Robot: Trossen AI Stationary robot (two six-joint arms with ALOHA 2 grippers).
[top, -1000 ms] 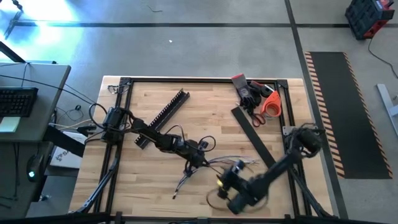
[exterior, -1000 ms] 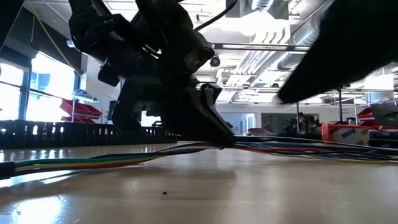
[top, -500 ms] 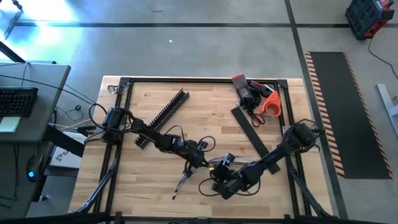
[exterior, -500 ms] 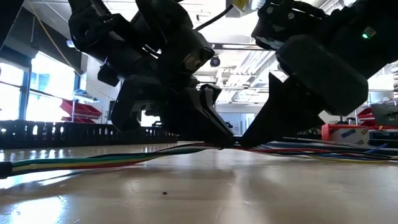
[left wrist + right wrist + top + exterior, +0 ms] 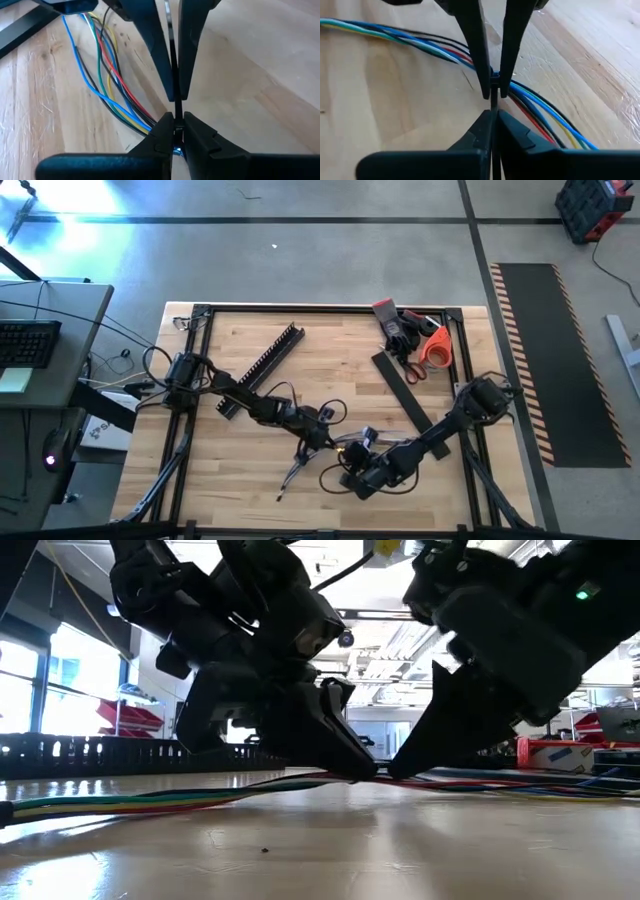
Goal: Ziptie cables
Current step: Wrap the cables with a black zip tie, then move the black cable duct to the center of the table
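The cables (image 5: 290,477) lie across the middle of the wooden table as a thin bundle of blue, green, red, yellow and black strands (image 5: 107,75). They fan out at the ends. My left gripper (image 5: 324,440) is shut on a thin black zip tie at the bundle's middle. My right gripper (image 5: 337,452) comes in from the table's right side. It is shut, and its tips (image 5: 173,95) stand just in front of my left gripper's tips (image 5: 492,85). Both sets of tips meet at cable height in the low view (image 5: 378,774). My left gripper pinches the zip tie (image 5: 156,121) between its two fingers, slanting down from the table's left and lying across the strands. On both sides of the hold the bundle rests on the table. My right gripper's shut fingertips (image 5: 393,772) slant down from the table's right, next to my left gripper's tips. A thin dark line (image 5: 176,107) runs between the two pairs of tips. Whether they pinch a strand, I cannot tell.
A black comb-toothed duct (image 5: 262,368) lies at the far left of the table. A flat black strip (image 5: 405,395) lies at the right. A heap of red and orange tools (image 5: 415,335) sits in the far right corner. A black frame (image 5: 330,308) rims the table.
My right gripper has moved toward the table's left edge and down. It has tipped steeper and stopped at the cables right beside my left gripper's tips. The cables have stayed where they were.
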